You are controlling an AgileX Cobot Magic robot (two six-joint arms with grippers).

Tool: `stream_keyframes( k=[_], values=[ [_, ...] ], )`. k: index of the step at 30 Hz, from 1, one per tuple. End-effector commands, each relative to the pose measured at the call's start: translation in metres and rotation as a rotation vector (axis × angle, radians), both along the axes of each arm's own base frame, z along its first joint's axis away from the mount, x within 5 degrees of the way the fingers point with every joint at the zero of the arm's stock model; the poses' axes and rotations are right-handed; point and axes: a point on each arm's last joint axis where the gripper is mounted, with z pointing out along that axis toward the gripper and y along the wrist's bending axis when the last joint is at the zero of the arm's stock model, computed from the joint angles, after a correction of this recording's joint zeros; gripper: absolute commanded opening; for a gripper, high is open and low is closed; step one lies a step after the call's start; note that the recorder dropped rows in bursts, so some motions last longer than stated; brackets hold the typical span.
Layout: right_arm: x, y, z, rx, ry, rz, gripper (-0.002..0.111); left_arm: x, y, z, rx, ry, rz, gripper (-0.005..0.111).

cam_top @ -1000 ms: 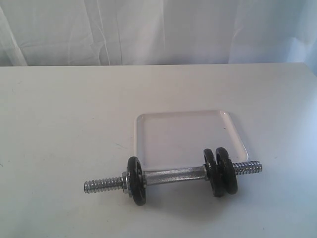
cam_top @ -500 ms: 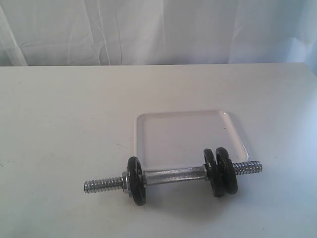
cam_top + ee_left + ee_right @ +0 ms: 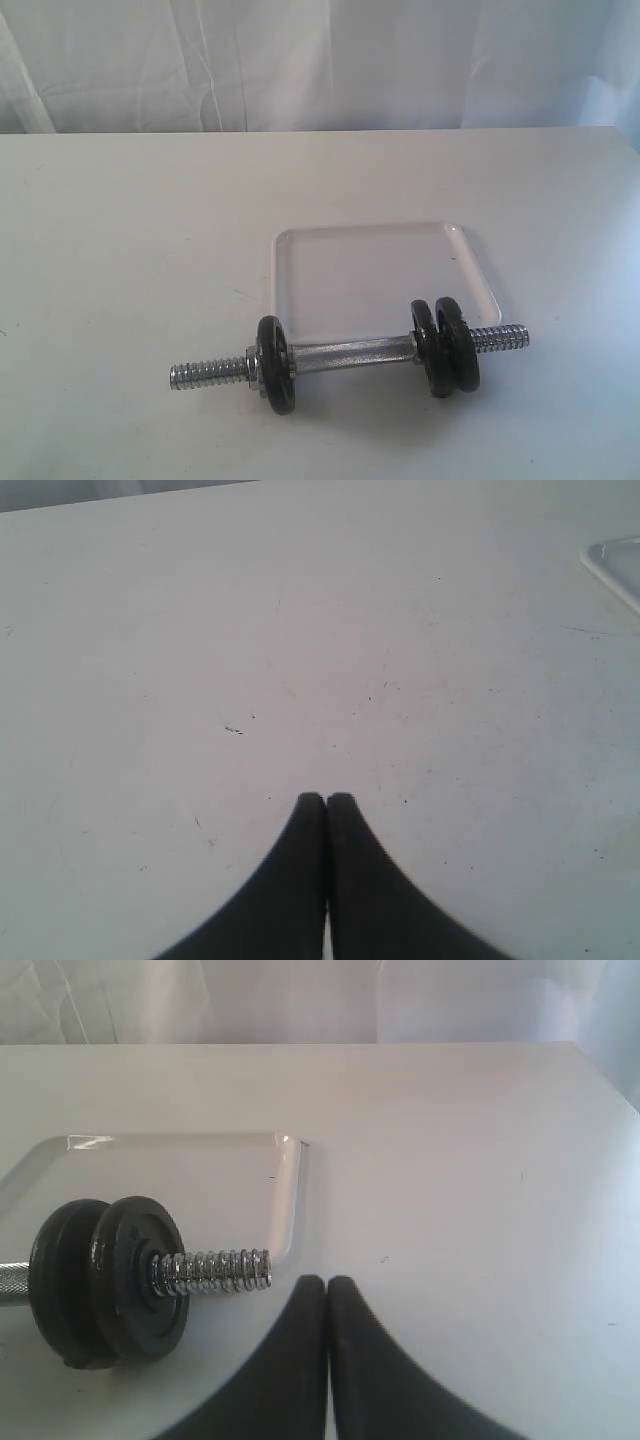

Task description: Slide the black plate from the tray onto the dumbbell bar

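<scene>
White surface (image 3: 120, 250) is bearing the bare tray (image 3: 370, 272) and the bar (image 3: 350, 355), on whose right end the plate (image 3: 458, 345) is seemingly sitting outermost, while left jaws and right jaws are resting shut, empty, best withdrawn without nudging the bar.

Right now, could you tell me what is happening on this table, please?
Nothing is being handled. The dumbbell bar lies on the table along the near edge of the white tray, with one black plate towards its left end and two plates towards its right. No plate is in the tray. The left gripper and right gripper are shut, holding nothing.
</scene>
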Motion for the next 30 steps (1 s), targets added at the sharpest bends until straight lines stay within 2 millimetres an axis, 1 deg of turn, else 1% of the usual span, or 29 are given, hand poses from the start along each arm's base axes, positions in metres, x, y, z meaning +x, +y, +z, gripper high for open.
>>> stream_keyframes(
  k=[1, 13, 24, 30],
  values=[
    [-0.0001, -0.0002, -0.0017, -0.009, -0.004, -0.002, 0.000, -0.0002, -0.0003, -0.0012, -0.018, 0.000, 0.004, 0.000],
    [-0.0001, -0.0001, -0.0019, -0.010, -0.001, 0.000, 0.000, -0.0002, -0.0003, -0.0012, -0.018, 0.000, 0.004, 0.000],
    [0.0003, -0.0059, -0.0019, 0.012, 0.001, -0.115, 0.000, -0.0002, -0.0003, -0.0012, -0.018, 0.000, 0.004, 0.000],
    [0.0003, -0.0061, -0.0019, 0.012, 0.001, -0.119, 0.000, -0.0002, -0.0003, -0.0012, -0.018, 0.000, 0.004, 0.000]
  ],
)
